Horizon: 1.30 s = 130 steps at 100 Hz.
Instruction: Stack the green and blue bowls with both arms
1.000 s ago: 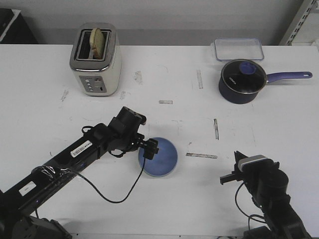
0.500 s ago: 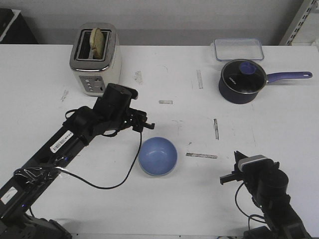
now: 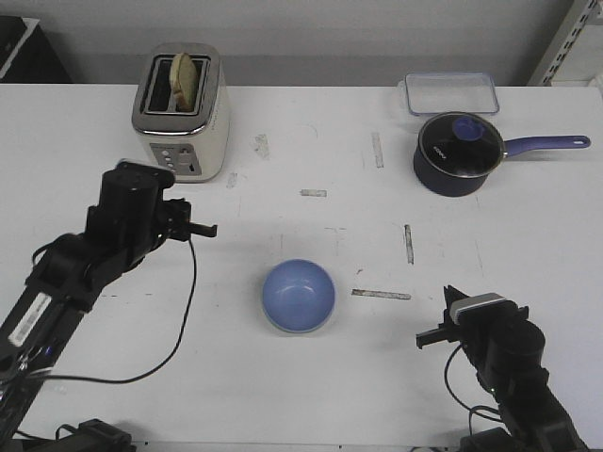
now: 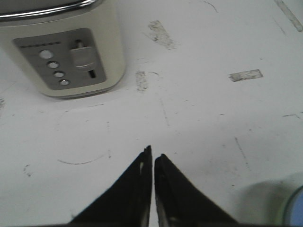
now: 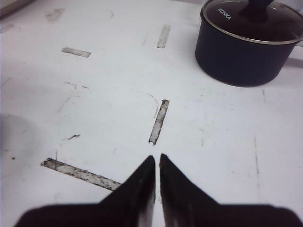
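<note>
The light blue bowl [image 3: 298, 294] stands upright near the middle of the table. A thin pale greenish edge [image 3: 279, 327] shows under its lower rim, and the rest of the green bowl is hidden. A sliver of the blue bowl [image 4: 298, 210] shows in the left wrist view. My left gripper [image 3: 209, 229] is shut and empty, well to the left of the bowl, near the toaster; its jaws [image 4: 152, 152] hang over bare table. My right gripper [image 3: 424, 339] is shut and empty at the front right, and its jaws [image 5: 157, 157] are over bare table.
A cream toaster [image 3: 181, 113] with bread stands at the back left, also in the left wrist view [image 4: 61, 45]. A dark navy lidded saucepan [image 3: 457, 153] and a clear lidded box [image 3: 450, 92] stand at the back right. Worn tape strips [image 5: 158, 121] mark the table.
My left gripper was at the blue bowl's left rim. It has let go and drawn back to the left, toward the toaster. The bowl now rests upright. The right arm has not moved.
</note>
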### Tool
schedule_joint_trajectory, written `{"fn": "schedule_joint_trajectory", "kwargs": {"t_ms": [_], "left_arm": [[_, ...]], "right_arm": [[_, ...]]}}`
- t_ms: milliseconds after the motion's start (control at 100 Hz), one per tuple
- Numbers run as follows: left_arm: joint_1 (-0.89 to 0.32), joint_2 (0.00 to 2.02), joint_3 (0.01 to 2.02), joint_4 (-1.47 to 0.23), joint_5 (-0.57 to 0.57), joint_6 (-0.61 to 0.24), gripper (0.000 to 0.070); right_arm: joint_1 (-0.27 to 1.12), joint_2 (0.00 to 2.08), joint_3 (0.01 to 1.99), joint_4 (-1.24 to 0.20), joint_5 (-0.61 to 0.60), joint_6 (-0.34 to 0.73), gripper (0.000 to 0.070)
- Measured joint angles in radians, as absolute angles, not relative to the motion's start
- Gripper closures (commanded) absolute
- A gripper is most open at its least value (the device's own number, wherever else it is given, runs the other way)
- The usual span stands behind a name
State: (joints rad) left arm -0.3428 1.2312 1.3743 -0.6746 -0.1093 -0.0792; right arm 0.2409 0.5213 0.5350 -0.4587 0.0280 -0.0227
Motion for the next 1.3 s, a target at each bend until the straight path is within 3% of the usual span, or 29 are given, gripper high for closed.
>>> {"fn": "schedule_joint_trajectory", "kwargs": {"t_ms": [240,430,670,790,1300], "left_arm": [[-0.175,0.889,0.947,-0.47,-0.11,-0.073,0.0698],[-0.081,0.635,0.733,-0.427,-0.11,-0.08,0.0698],[-0.034,0.465,0.709,-0.426,-0.11,-0.092,0.0698],[-0.028,0.467,0.709,-0.432,-0.11,-0.092,0.0698],[-0.028,0.442,0.709,-0.427,-0.11,-0.092,0.0697]], "right_arm": [[0.24,0.521,0.535,-0.459,0.136,-0.023,0.0694],[0.24,0.487,0.535,-0.464,0.154,-0.001,0.0694],[0.192,0.3,0.489,-0.474,0.15,0.051,0.0692],[0.16,0.23,0.466,-0.455,0.067,0.057,0.0692],[0.158,0.22,0.466,-0.443,0.028,0.056,0.0693]]}}
